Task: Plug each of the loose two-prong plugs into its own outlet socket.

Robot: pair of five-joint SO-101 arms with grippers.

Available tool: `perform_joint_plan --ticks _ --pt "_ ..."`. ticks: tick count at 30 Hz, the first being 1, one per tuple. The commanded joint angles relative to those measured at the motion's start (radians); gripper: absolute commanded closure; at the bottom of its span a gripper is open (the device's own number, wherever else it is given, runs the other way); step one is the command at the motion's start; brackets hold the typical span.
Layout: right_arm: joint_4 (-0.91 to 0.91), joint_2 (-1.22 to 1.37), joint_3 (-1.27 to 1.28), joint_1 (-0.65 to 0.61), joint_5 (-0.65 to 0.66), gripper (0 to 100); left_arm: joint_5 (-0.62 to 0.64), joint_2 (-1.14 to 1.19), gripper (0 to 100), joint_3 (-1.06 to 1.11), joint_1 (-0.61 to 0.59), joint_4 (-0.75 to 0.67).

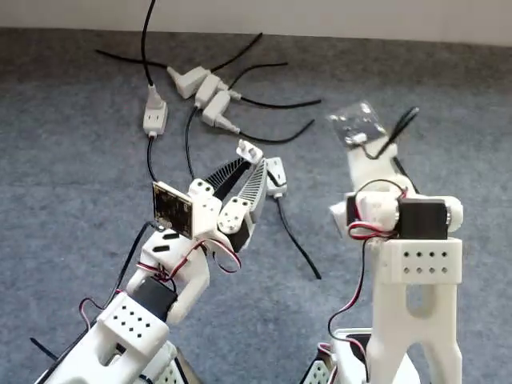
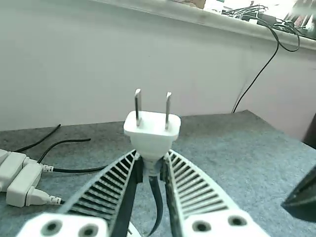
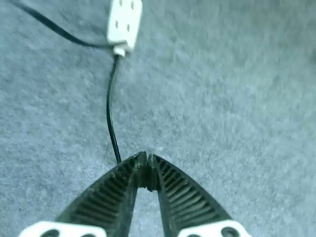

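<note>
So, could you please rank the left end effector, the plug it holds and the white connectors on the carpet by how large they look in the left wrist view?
1. left end effector
2. plug, enlarged by being close to the camera
3. white connectors, farther off and cut by the picture's edge, so their true size is unsure

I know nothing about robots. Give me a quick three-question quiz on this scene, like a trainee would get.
1. True or false: the left gripper is shut on a white plug whose two prongs point away from the gripper.
2. Multiple choice: in the right wrist view, the outlet socket lies on A) grey carpet, B) a wooden tray, C) a metal plate.
3. Fill in: the cord leaving that socket is coloured ____.

Key: 1 true; 2 A; 3 black.
</note>
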Motion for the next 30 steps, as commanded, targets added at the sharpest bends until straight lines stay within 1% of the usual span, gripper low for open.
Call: perform_joint_plan --ticks 1,4,8,10,13,20,24,30 --pt "-0.007 -0.031 -0.170 -0.128 -0.009 99.1 0.003 -0.021 100 0.004 0.013 -0.031" --pt "-0.007 -0.031 -0.268 -0.216 -0.009 99.1 0.003 -0.021 100 0.033 0.038 -0.068" --pt "-0.007 -0.031 -0.346 -0.331 -0.009 99.1 -0.006 -0.021 100 0.108 0.096 -0.189" --pt "-0.007 -0.031 -0.364 -0.381 -0.009 99.1 -0.068 -0.021 100 0.130 0.117 -0.222" --pt "-0.013 -0.031 -0.367 -0.456 -0.009 99.1 -0.133 -0.021 100 0.142 0.140 -0.230" --pt "-0.016 -0.024 -0.351 -0.598 -0.043 99.1 -0.132 -0.021 100 0.140 0.134 -0.229" --pt "-0.073 -0.019 -0.286 -0.601 -0.038 99.1 -0.132 -0.027 100 0.140 0.137 -0.229" --pt "-0.274 -0.019 -0.077 -0.443 -0.035 99.1 -0.132 -0.027 100 0.140 0.136 -0.229"
